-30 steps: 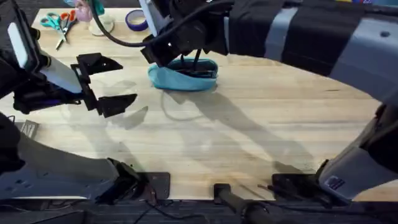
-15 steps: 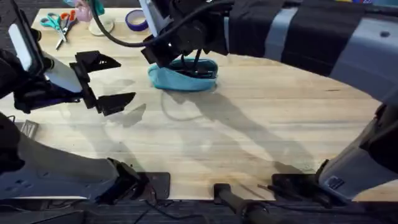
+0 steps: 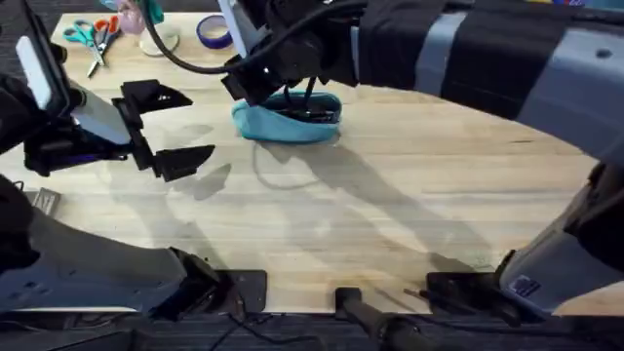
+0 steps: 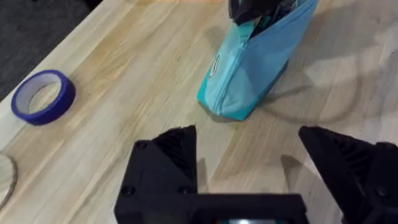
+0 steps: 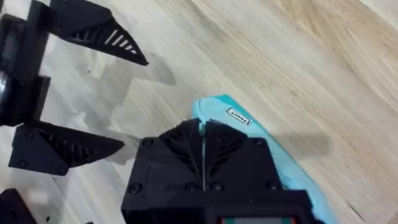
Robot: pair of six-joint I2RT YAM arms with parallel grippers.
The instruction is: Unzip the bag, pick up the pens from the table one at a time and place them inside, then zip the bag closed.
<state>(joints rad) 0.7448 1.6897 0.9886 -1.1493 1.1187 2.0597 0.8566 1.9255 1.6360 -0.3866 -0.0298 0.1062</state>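
Turquoise bag [image 3: 288, 121] under right gripper [image 5: 203, 144], table [image 3: 390, 205]

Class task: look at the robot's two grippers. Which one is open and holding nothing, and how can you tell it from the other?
The left gripper, beside the bag: its black fingers stand wide apart over bare table. The right gripper has fingers pressed together at the bag.

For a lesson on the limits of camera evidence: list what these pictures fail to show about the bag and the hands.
- Zipper pull: in the right wrist view the right hand, fingers together, covers the bag top.
- Bag contents: overhead, the right arm overlaps the bag; dark shapes inside are too small to identify.
- Bag's far end: the left wrist view's top edge cuts it off beyond the open left hand.
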